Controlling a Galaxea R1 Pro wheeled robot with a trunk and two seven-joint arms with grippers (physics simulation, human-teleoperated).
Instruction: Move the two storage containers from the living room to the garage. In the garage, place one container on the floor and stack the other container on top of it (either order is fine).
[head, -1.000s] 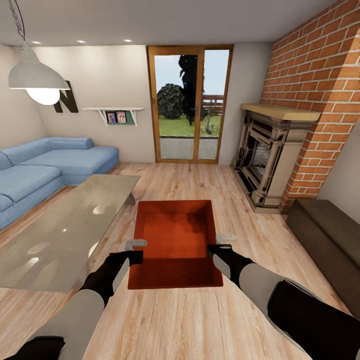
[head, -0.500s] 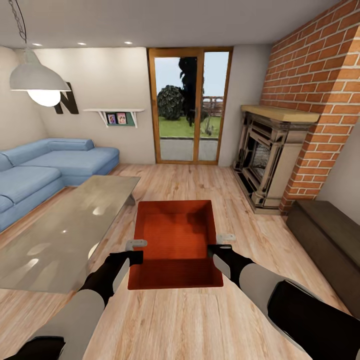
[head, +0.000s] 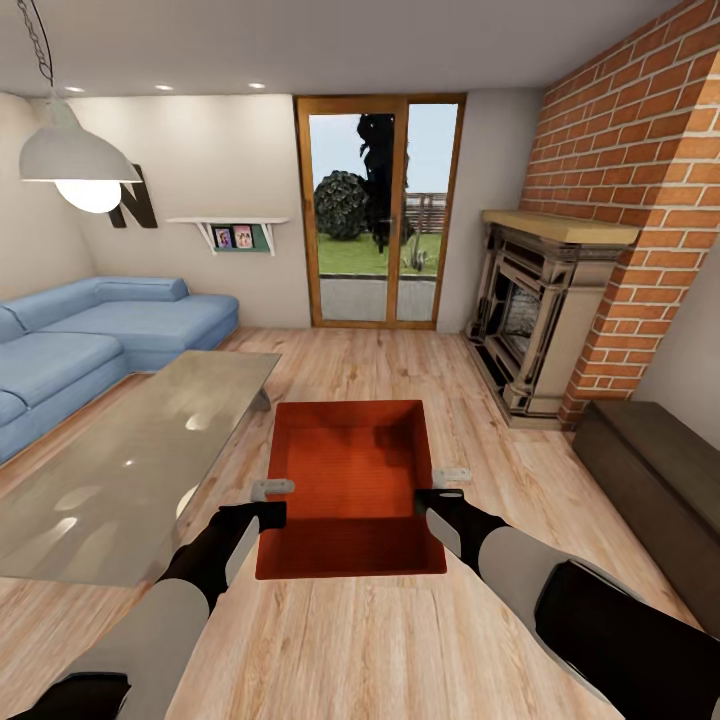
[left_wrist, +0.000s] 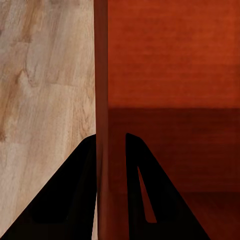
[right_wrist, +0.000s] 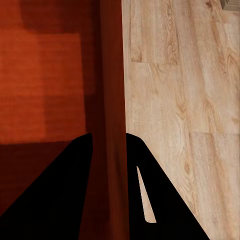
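One orange-red storage container (head: 348, 470) hangs in front of me over the living room's wood plank floor (head: 400, 640), open top up. My left gripper (head: 269, 501) is shut on its left wall, and my right gripper (head: 441, 486) is shut on its right wall. In the left wrist view the wall (left_wrist: 102, 75) runs between the dark fingers of the left gripper (left_wrist: 111, 136). In the right wrist view the wall (right_wrist: 110, 65) sits likewise inside the right gripper (right_wrist: 107, 135). A second container is out of view.
A glass-topped table (head: 130, 460) stands close on my left, with a blue sofa (head: 90, 340) beyond it. The brick fireplace (head: 540, 310) and a dark low bench (head: 650, 480) line the right side. Glazed patio doors (head: 380, 210) are straight ahead. A pendant lamp (head: 75, 160) hangs upper left.
The whole view has shifted very slightly, so the camera moved. Both grippers keep the same hold on the container.
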